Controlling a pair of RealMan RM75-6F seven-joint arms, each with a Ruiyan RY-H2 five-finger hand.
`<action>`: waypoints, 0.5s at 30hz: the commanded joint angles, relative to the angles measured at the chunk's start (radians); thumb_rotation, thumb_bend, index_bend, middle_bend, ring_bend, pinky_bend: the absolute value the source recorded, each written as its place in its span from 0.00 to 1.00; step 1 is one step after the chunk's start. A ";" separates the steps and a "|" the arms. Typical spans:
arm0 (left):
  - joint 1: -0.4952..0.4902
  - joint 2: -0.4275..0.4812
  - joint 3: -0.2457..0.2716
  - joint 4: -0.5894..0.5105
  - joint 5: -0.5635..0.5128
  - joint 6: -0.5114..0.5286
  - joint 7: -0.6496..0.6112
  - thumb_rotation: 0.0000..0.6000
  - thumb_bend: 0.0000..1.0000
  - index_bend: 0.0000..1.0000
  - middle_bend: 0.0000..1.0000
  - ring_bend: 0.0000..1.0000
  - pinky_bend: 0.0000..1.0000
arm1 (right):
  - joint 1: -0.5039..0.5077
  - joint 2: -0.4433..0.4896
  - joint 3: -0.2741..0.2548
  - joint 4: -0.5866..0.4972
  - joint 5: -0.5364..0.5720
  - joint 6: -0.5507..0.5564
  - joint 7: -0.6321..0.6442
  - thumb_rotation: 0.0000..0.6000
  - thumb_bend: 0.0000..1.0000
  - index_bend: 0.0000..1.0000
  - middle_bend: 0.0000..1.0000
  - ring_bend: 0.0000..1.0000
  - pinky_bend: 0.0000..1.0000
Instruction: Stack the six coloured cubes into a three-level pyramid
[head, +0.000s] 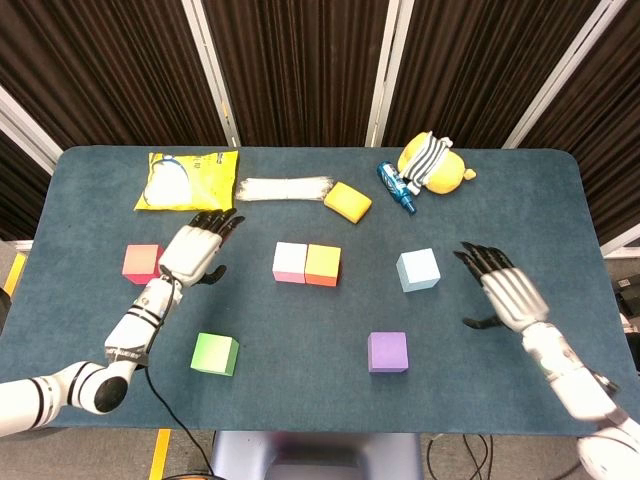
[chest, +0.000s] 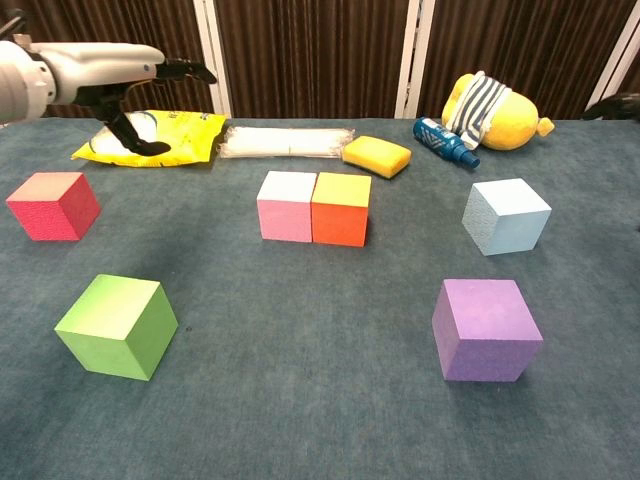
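2 of your 6 cubes already sit touching side by side near the middle of the blue-carpeted table (head: 330, 400): the pink foam cube (head: 290, 262) and the orange foam cube (head: 323, 265), which reads as the start of the 3-cube base row. The other 4 lie apart around them: the red cube (head: 143, 263) to the left, the green cube (head: 215, 354) at the front left, the purple cube (head: 387, 352) at the front right, and the light blue cube (head: 418, 270) to the right.

Your left robot hand (head: 195, 250) hovers between the red cube and the pink one with fingers spread, holding nothing. Your right robot hand (head: 500, 288) is likewise spread and empty, just right of the light blue cube, so that cube looks like its likely target for closing the base row beside the orange one.

Along the far edge lie a yellow plastic bag (head: 188, 180), a clear white packet (head: 286, 188), a yellow sponge (head: 347, 201), a blue bottle (head: 394, 183) and a yellow plush toy (head: 435, 165); they have no part in the stack.
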 joint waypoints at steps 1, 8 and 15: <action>0.048 0.034 0.019 -0.027 0.054 0.042 -0.030 1.00 0.38 0.00 0.00 0.00 0.09 | 0.094 -0.077 0.036 0.084 0.068 -0.112 -0.033 1.00 0.07 0.14 0.10 0.01 0.19; 0.134 0.080 0.033 -0.027 0.165 0.099 -0.127 1.00 0.38 0.00 0.00 0.00 0.09 | 0.237 -0.214 0.060 0.283 0.173 -0.284 -0.085 1.00 0.10 0.16 0.12 0.03 0.19; 0.196 0.107 0.034 -0.051 0.228 0.130 -0.189 1.00 0.38 0.00 0.01 0.00 0.09 | 0.315 -0.313 0.056 0.437 0.217 -0.368 -0.085 1.00 0.19 0.18 0.15 0.05 0.20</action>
